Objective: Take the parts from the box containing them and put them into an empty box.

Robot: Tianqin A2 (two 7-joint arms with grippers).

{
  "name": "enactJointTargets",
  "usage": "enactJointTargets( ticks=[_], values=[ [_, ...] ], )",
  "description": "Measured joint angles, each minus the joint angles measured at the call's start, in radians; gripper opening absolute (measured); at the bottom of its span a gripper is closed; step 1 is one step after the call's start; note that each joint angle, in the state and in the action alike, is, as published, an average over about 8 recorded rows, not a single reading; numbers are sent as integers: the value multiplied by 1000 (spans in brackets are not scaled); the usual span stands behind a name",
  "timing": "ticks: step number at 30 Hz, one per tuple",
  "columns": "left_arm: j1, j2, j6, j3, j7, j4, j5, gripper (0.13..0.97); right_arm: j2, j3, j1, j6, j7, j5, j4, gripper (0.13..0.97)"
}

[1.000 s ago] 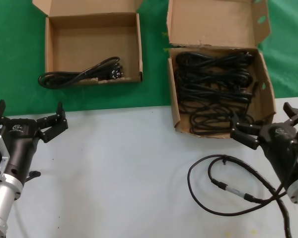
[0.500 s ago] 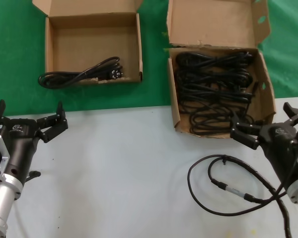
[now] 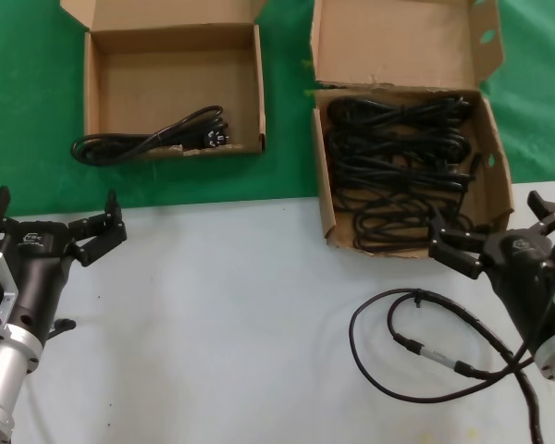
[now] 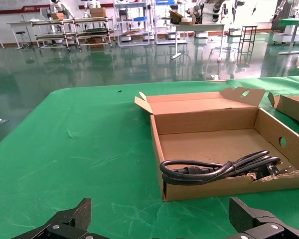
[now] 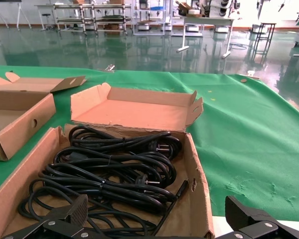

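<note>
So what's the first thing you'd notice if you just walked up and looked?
The deep brown cardboard box on the robot's right, on the green cloth, stuffed with looped thick black rubber power cords. One more cord lies in the shallower brown box on the left, its loop poking out. Both black robot hands wait open, left hand and right hand, over the white table.
</note>
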Motion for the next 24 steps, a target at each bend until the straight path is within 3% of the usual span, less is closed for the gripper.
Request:
enactJointTargets(
  ticks=[24],
  values=[
    [0, 0, 0, 0, 0, 0, 0, 966, 0, 0, 0, 0, 0, 0, 0, 966]
  ],
)
